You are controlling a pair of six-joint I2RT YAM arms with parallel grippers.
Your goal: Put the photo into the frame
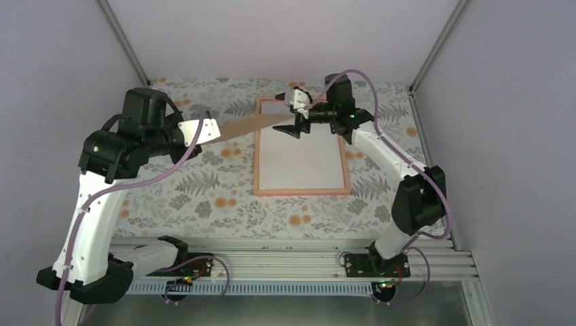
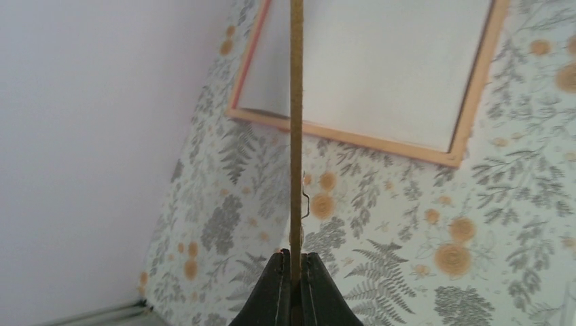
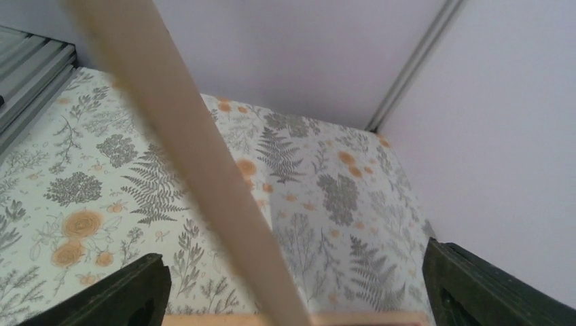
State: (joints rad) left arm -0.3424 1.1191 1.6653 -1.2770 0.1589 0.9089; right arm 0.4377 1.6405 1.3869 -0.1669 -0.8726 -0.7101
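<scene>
- Thin pink rectangular picture frame (image 1: 302,192) lies flat on the floral-print tablecloth (image 1: 204,183), upper centre of the overhead view; plenty of bare cloth to its left and below it, a narrower strip on its right towards the wall
- Its top edge sits close to the back wall, and the right arm crowds that top right corner
- Left gripper (image 1: 216,132) is pressed together on a plain brown cardboard sheet (image 1: 251,125), held off the cloth; in the left wrist view the sheet (image 2: 296,136) shows edge-on, a thin upright line rising out of the clamped jaws (image 2: 293,261)
- Right gripper (image 1: 295,115) is spread wide at the sheet's far end, over the frame's upper left; in its own view one finger sits each side of the blurred sheet (image 3: 204,176), holding nothing
- A white sheet (image 1: 302,159) fills the frame; photo's back or a mat, cannot tell, and no sunset face shows
- Frame's long axis runs top to bottom in the overhead view; the cardboard runs left to right across its upper left corner
</scene>
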